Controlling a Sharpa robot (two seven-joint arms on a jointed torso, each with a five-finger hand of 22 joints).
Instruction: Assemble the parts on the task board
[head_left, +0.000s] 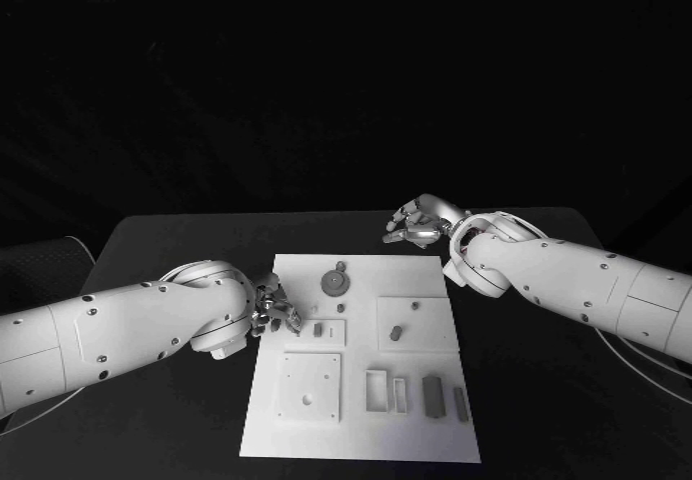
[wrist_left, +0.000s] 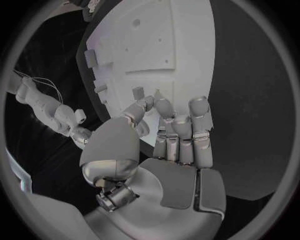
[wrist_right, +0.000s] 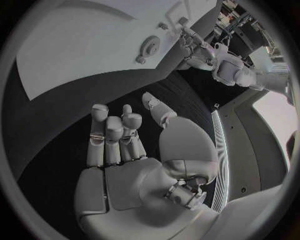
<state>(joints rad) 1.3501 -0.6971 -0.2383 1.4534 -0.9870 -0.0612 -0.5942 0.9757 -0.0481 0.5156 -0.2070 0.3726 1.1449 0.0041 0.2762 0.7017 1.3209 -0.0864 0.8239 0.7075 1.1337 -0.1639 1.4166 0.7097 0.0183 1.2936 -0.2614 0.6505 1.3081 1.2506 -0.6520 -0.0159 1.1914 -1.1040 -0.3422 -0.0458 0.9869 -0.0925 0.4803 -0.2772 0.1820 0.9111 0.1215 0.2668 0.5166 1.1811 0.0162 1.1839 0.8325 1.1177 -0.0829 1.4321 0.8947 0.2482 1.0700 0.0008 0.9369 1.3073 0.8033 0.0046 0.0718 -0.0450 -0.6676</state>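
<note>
The white task board (head_left: 361, 440) lies in the middle of the black table. On it are a grey round disc (head_left: 335, 283), a small upright piece (head_left: 397, 328) and several narrow grey bars (head_left: 430, 395) near the front right. My left hand (head_left: 274, 312) sits at the board's left edge with its fingers nearly closed and most likely holds something; in the left wrist view its fingertips (wrist_left: 164, 107) lie close to a small part (wrist_left: 139, 92) on the board (wrist_left: 181, 45). My right hand (head_left: 418, 224) hovers past the board's far edge, fingers (wrist_right: 112, 132) extended and empty, the disc (wrist_right: 150, 47) beyond them.
A square white plate (head_left: 312, 385) with a hole and a raised frame (head_left: 378, 390) stand on the board's near half. Black table (head_left: 577, 420) surrounds the board on all sides. The right wrist view shows my left hand (wrist_right: 190, 42) by the board (wrist_right: 75, 45).
</note>
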